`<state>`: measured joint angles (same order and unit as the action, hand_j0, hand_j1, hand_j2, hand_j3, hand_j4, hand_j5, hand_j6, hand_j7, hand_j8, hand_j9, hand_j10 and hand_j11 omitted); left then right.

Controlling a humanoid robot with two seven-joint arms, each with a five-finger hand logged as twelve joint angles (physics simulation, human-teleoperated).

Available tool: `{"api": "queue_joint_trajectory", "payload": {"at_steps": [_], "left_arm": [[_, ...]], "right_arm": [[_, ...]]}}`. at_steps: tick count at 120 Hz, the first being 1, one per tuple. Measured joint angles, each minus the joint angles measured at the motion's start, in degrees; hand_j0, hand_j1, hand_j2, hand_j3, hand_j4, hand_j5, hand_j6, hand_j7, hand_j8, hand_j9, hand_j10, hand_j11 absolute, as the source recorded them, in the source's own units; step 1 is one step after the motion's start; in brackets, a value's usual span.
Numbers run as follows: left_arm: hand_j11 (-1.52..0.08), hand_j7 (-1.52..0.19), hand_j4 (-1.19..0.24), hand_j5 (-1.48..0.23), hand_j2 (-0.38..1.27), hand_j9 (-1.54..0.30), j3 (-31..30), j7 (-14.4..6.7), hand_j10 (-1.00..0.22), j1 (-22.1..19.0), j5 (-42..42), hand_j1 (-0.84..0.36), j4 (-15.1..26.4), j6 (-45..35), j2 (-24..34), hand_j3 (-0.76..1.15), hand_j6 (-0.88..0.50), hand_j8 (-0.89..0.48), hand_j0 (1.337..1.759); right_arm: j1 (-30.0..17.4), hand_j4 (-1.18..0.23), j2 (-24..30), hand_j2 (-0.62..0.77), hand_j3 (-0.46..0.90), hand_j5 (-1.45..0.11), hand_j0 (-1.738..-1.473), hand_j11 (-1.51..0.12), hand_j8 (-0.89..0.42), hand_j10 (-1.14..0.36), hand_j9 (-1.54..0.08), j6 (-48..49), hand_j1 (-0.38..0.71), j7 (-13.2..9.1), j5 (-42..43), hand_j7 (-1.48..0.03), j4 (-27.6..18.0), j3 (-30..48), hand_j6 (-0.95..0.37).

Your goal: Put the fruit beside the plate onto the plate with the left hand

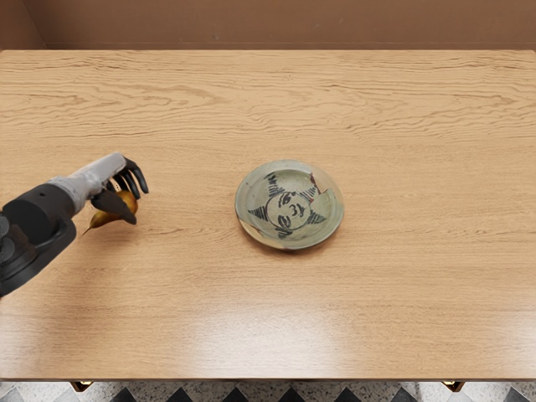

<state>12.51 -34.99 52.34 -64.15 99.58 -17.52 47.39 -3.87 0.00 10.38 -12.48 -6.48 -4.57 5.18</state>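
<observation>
From the head view, a broad wooden counter fills nearly the whole picture. Its top is a warm light-brown board with long wavy grain running from side to side. Behind its far edge stands a plain brown wall. Under its near edge a thin strip of floor shows, tiled in a dark and pale checker pattern.

One arm is in the picture, the left arm, which comes in from the left edge low down. Its thick black joint housings lie nearest the edge, and a slimmer grey forearm slants up and to the right over the counter. At its end the robot hand is turned with the palm facing down and to the right. The black fingers are curled over the top and far side of the fruit, and the thumb lies across its near side, so the robot hand is closed around the fruit. The fruit is yellow-orange and tapers to a point at its lower left, where it sticks out below the thumb. Whether it rests on the wood or is raised off it cannot be told.

There is one plate, round and grey-green, painted with a dark face and striped rays. It lies flat near the middle of the counter, well apart from the robot hand and to its right. There is one fruit, held at the left side of the counter, away from the plate.
</observation>
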Motion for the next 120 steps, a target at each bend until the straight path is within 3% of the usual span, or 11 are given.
{"api": "queue_joint_trajectory", "payload": {"at_steps": [36,54,71,100,111,120], "left_arm": [[-0.98,-0.97,-0.73,-0.98,0.32,-0.98,0.0,0.0,-0.61,4.0,3.5,-0.27,0.0,1.6,-1.1,0.00,-0.72,-0.54,1.653],[-0.99,-0.98,-0.73,-0.99,0.43,-0.99,0.0,0.0,-0.60,5.9,5.3,-0.32,-0.2,2.5,-1.9,0.00,-0.70,-0.52,1.653],[-0.99,-1.00,-0.73,-0.99,0.40,-1.01,0.0,0.0,-0.58,8.4,7.5,-0.32,-0.2,3.3,-2.9,0.00,-0.70,-0.50,1.653],[-1.01,-1.01,-0.74,-1.01,0.49,-1.01,0.0,0.0,-0.57,11.1,10.7,-0.35,-0.5,4.3,-5.2,0.00,-0.71,-0.49,1.653],[-1.01,-1.02,-0.75,-1.01,0.39,-1.01,-0.1,0.0,-0.58,12.6,11.8,-0.31,-0.5,4.5,-6.2,0.00,-0.73,-0.50,1.653],[-1.01,-1.02,-0.75,-1.01,0.40,-1.02,-0.1,0.0,-0.58,13.2,12.6,-0.31,-0.5,4.5,-6.6,0.00,-0.74,-0.52,1.653]], "right_arm": [[0.0,0.00,0.0,0.00,0.00,0.00,-1.658,0.00,0.00,0.00,0.00,0.0,-0.35,0.0,0.0,0.00,0.0,0.0,0.00],[0.0,0.00,0.0,0.00,0.00,0.00,-1.658,0.00,0.00,0.00,0.00,0.0,-0.35,0.0,0.0,0.00,0.0,0.0,0.00],[0.0,0.00,0.0,0.00,0.00,0.00,-1.658,0.00,0.00,0.00,0.00,0.0,-0.35,0.0,0.0,0.00,0.0,0.0,0.00],[0.0,0.00,0.0,0.00,0.00,0.00,-1.658,0.00,0.00,0.00,0.00,0.0,-0.35,0.0,0.0,0.00,0.0,0.0,0.00],[0.0,0.00,0.0,0.00,0.00,0.00,-1.658,0.00,0.00,0.00,0.00,0.0,-0.35,0.0,0.1,0.00,0.0,0.0,0.00],[0.0,0.00,0.0,0.00,0.00,0.00,-1.658,0.00,0.00,0.00,0.00,0.0,-0.35,0.0,0.1,0.00,0.0,-0.1,0.00]]}}
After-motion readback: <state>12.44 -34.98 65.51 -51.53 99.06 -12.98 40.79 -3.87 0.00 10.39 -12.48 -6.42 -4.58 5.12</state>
